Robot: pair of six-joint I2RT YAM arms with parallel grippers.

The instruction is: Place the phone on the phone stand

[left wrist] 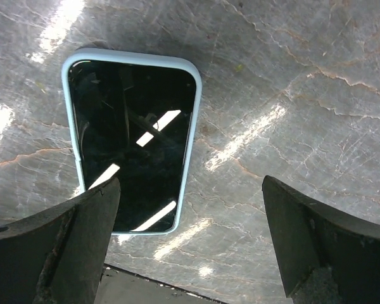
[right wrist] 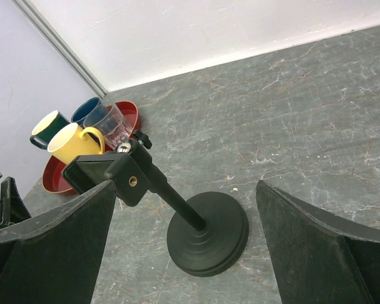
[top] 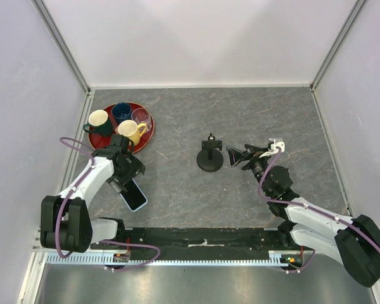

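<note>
The phone [top: 134, 195] lies flat, screen up, at the near left of the table; its light blue case also shows in the left wrist view [left wrist: 133, 139]. My left gripper [top: 121, 175] is open just above it, with the phone under its left finger [left wrist: 57, 244] and part of it and bare table between the fingers. The black phone stand [top: 209, 157] stands upright mid-table, with disc base, post and clamp [right wrist: 123, 172]. My right gripper [top: 236, 158] is open and empty just right of the stand, whose base [right wrist: 208, 233] shows between the fingers.
A red tray [top: 145, 139] at the back left holds several mugs and a clear glass, close behind my left arm. It also shows in the right wrist view [right wrist: 56, 176]. White walls close the table's left, right and far sides.
</note>
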